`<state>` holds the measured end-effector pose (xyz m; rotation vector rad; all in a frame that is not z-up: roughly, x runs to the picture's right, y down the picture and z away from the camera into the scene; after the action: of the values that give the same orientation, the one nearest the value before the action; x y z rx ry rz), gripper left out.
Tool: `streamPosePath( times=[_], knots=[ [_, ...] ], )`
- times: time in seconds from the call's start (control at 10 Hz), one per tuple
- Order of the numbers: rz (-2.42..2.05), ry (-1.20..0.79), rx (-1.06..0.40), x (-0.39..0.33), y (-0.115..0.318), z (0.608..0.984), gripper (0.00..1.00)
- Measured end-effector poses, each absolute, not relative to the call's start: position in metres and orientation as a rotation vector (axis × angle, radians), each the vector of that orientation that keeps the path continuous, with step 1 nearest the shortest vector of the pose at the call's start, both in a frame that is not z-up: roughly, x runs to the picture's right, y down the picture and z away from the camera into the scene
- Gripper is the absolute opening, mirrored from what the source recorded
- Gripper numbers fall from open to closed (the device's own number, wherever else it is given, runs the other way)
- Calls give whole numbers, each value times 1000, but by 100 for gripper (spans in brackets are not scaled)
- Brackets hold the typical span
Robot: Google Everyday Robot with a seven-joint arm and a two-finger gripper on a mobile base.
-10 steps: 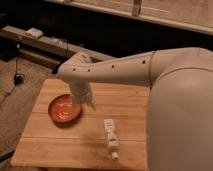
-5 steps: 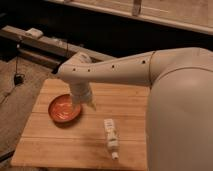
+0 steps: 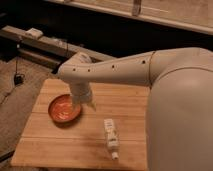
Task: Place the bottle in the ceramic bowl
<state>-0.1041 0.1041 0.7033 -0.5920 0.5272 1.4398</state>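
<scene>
The tool [image 3: 85,102] is hovering at the ceramic bowl's [image 3: 59,109] right rim, partly open. The bottle [image 3: 111,136] is lying on the table [image 3: 55,146], apart, toward the lower right.

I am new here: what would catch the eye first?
The big white arm reaches left across the wooden table, its gripper hanging at the right edge of the orange-red ceramic bowl. The white bottle lies flat on the table, nearer the front, apart from both.
</scene>
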Motion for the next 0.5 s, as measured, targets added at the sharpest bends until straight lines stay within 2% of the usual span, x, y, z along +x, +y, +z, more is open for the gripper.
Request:
streamPosePath(
  times=[0.5],
  knots=[
    [1433, 522, -598, -103, 104, 704, 65]
  ],
)
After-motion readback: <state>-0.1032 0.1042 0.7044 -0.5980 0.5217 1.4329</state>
